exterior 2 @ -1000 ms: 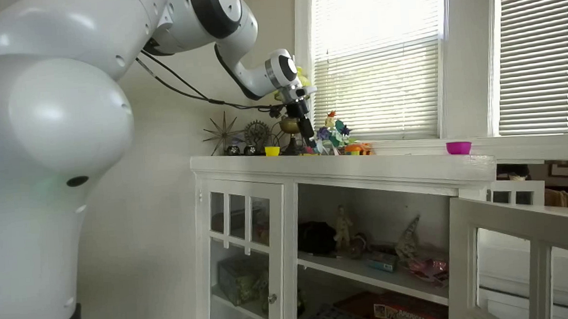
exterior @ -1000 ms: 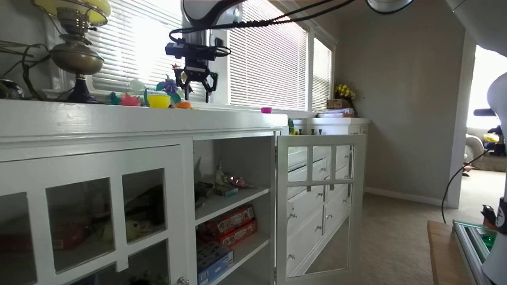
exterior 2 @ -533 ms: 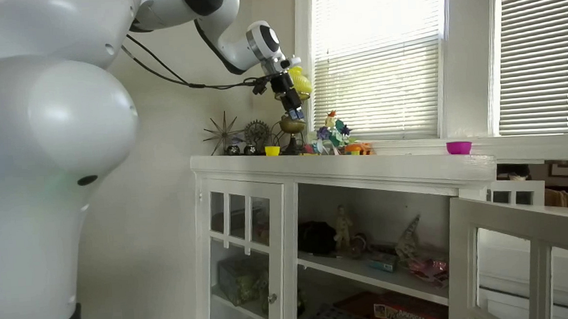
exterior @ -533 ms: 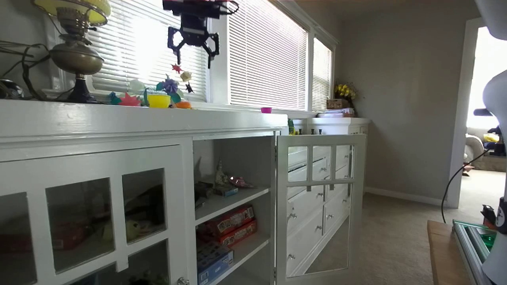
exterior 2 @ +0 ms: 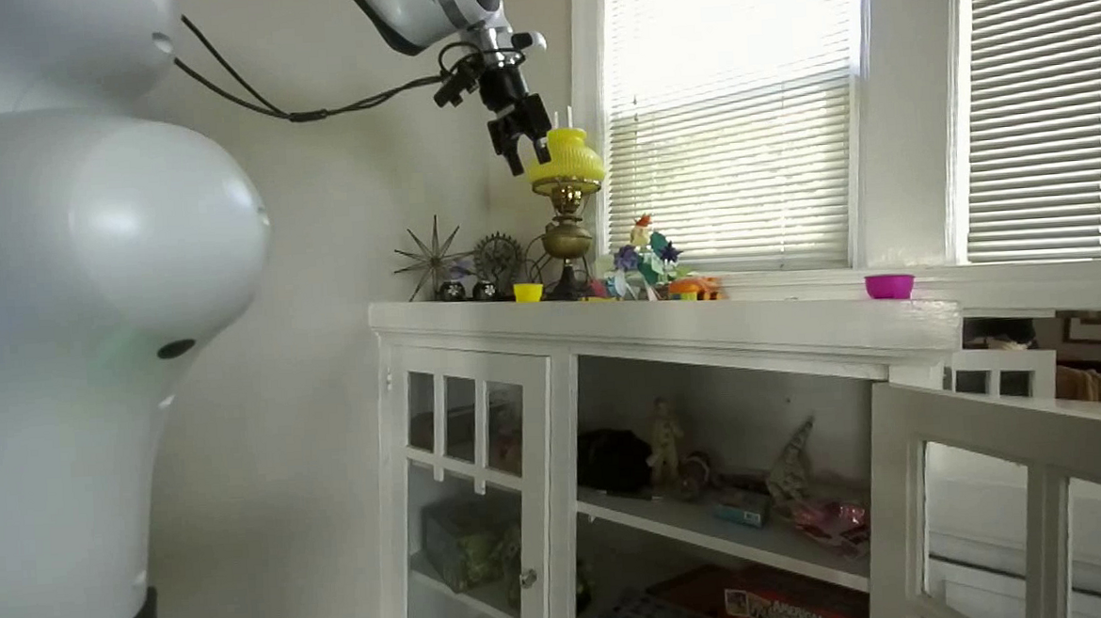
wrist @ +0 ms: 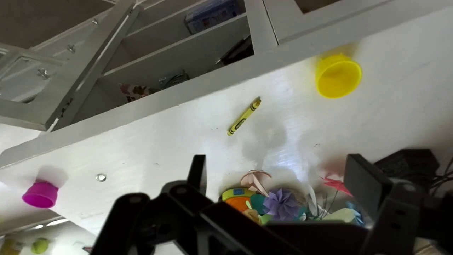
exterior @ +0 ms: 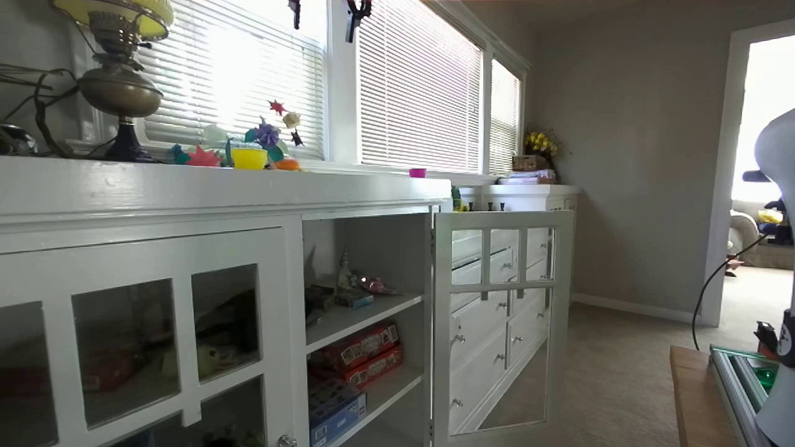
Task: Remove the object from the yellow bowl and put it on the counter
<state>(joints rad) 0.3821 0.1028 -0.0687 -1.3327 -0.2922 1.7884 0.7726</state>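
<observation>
The yellow bowl (wrist: 338, 77) stands on the white counter (wrist: 170, 138) near its front edge. No separate object shows inside it. It also shows in both exterior views (exterior: 249, 159) (exterior 2: 528, 292). A yellow crayon (wrist: 244, 117) lies on the counter between the bowl and the middle of the wrist view. It cannot be made out in the exterior views. My gripper (wrist: 276, 159) is open, with nothing between its fingers. In both exterior views the gripper (exterior: 323, 32) (exterior 2: 531, 162) hangs high above the counter, apart from bowl and crayon.
Paper flowers (wrist: 282, 204) and an orange-yellow toy (wrist: 238, 198) stand at the counter's window side. A magenta cup (wrist: 40, 194) is towards one end. An oil lamp (exterior 2: 567, 237) stands near the wall. A glass-paned cabinet door (exterior: 503, 217) hangs open below.
My gripper has risen from just above the counter to high over it and drawn back towards the robot's base in an exterior view. It stays open. The bowl has not moved.
</observation>
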